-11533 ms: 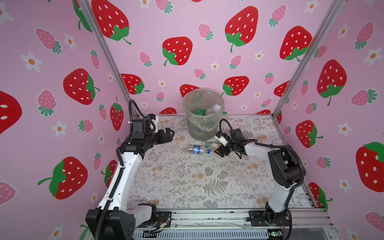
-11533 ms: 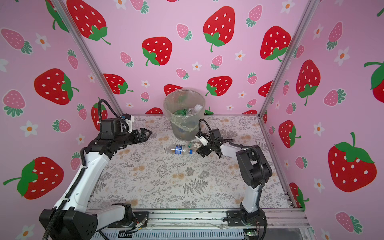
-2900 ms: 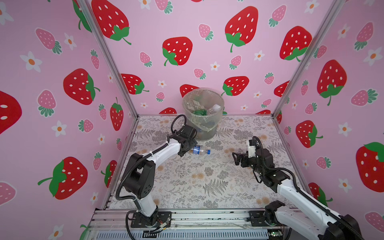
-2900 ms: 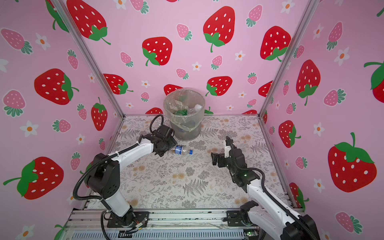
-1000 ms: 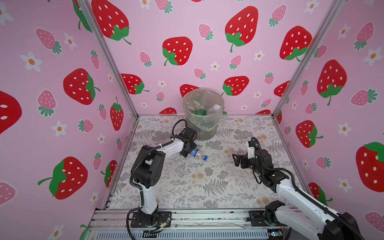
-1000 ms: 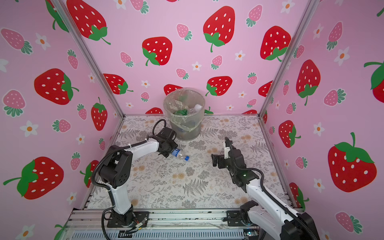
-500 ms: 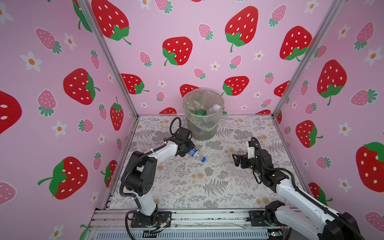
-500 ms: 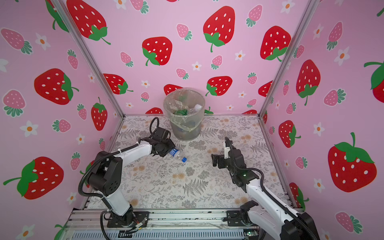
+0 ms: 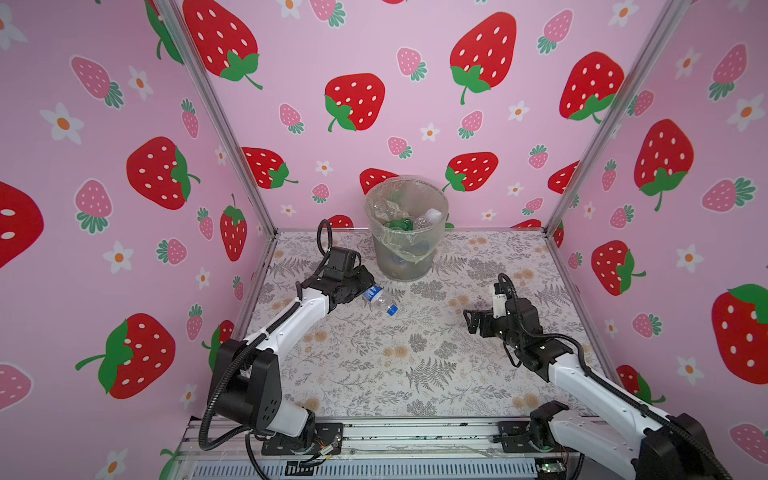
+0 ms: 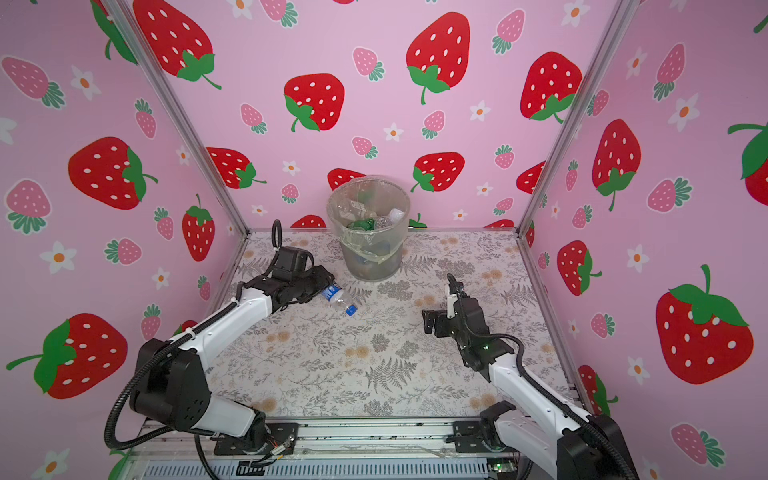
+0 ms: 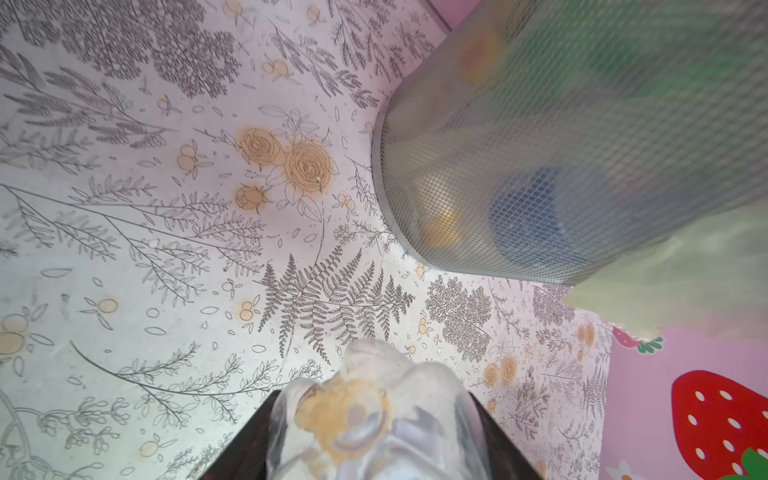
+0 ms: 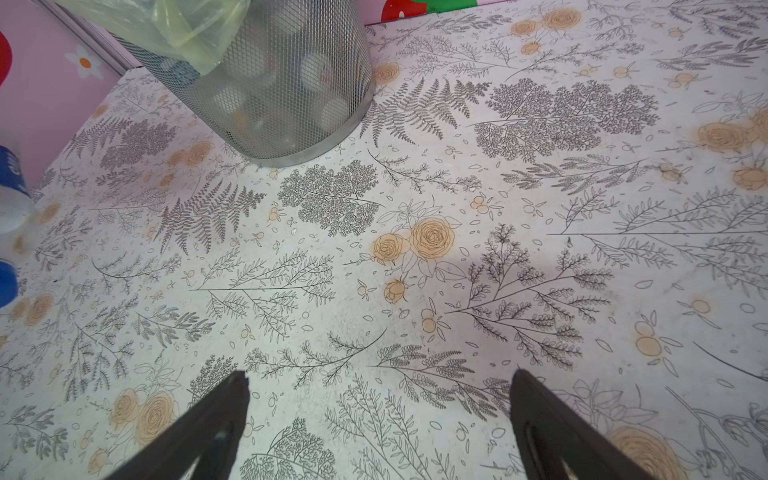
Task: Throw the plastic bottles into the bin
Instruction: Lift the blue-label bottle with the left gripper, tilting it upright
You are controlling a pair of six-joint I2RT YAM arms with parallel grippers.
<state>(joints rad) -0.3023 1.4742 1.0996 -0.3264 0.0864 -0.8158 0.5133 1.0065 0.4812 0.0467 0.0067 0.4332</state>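
Note:
A clear plastic bottle (image 9: 379, 300) (image 10: 338, 300) with a blue label and blue cap is held by its base end in my left gripper (image 9: 365, 289) (image 10: 325, 289). It is tilted, cap toward the mat, just left of the bin's foot. In the left wrist view its clear base (image 11: 374, 415) fills the gap between the dark fingers (image 11: 249, 451). The grey mesh bin (image 9: 405, 257) (image 10: 370, 262) (image 11: 540, 145) (image 12: 291, 83) stands at the back middle, with several bottles inside. My right gripper (image 9: 471, 322) (image 10: 430, 322) (image 12: 378, 386) hovers open and empty over the mat at the right.
The bin's clear bag liner (image 9: 399, 245) hangs over its rim. Pink strawberry walls (image 9: 374, 104) close in the back and both sides. A flower-print mat (image 9: 395, 353) covers the floor, and a metal rail (image 9: 395, 436) runs along the front.
My left gripper has drawn the bottle a little leftward and back toward the bin's left side, and the left arm's elbow has swung outward. The right arm has risen and moved to the right.

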